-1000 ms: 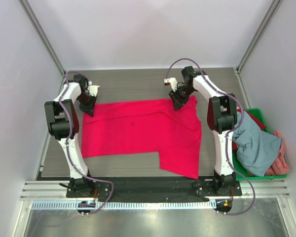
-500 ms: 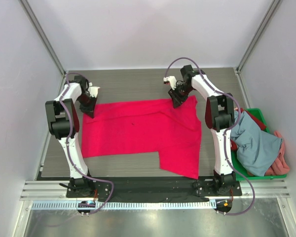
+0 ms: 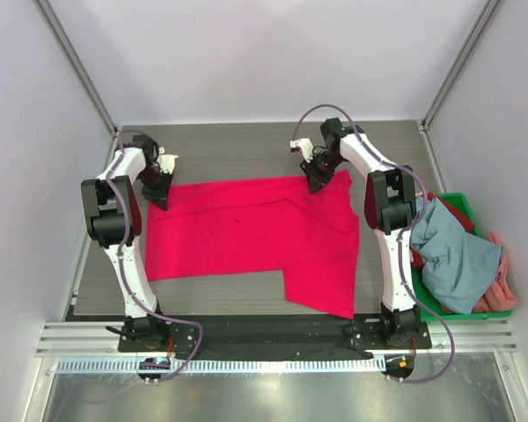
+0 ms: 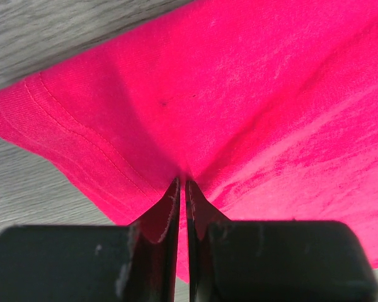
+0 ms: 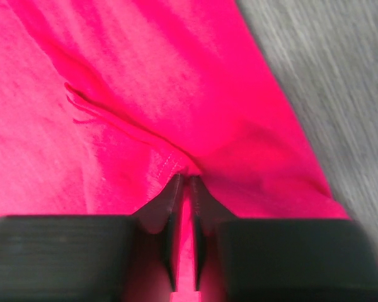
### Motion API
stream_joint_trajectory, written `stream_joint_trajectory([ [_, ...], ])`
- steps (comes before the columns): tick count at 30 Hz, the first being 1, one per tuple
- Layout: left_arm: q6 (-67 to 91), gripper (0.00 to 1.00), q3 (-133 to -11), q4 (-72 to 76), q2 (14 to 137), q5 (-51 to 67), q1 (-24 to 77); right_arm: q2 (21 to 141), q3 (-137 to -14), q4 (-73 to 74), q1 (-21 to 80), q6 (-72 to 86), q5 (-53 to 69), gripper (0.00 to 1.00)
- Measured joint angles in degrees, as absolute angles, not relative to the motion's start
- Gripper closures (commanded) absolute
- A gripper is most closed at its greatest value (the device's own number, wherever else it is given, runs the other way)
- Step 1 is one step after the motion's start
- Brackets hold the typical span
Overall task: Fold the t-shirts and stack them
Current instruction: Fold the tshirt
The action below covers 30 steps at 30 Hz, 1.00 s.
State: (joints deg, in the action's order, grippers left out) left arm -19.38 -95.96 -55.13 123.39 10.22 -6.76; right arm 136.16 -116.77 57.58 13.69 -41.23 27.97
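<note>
At the far left of the counter we find the left gripper lowered onto the far left corner of the crimson shirt. From the left wrist we see that gripper with its two dark fingers pressed almost together, a thin fold of the crimson shirt pinched between them. The cloth rises to a small peak at the tips, and its stitched hem runs off to the left over the grey wood grain. The shirt lies spread flat across the middle of the counter, its near right part hanging lower, close to the near edge. Further right, the right gripper sits on the shirt's far edge, near its far right corner. From the right wrist we see it closed the same way, its fingers narrow, clamping a ridge of the shirt, with wrinkles fanning up to the left and bare counter to the right. By the right edge of the counter stands a green crate. In it we see a grey-blue shirt heaped on top, a pink shirt spilling over the right side, and a strip of red cloth at the far side.
</note>
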Motion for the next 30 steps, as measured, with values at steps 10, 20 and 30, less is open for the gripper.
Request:
stream_joint_trajectory([
  [10,-19.49,0.94,-95.96,-55.11,123.52,10.11,-6.76,135.68,-116.77,58.87,14.74,-41.58,28.25,0.99],
  [20,-19.99,0.9,-96.73,-54.74,123.52,9.34,-6.76,118.72,-106.54,64.07,23.14,-45.98,28.36,0.77],
  [30,-21.26,0.87,-109.78,-56.4,129.29,7.94,-6.96,126.28,-116.95,65.28,18.92,-39.59,27.66,0.65],
])
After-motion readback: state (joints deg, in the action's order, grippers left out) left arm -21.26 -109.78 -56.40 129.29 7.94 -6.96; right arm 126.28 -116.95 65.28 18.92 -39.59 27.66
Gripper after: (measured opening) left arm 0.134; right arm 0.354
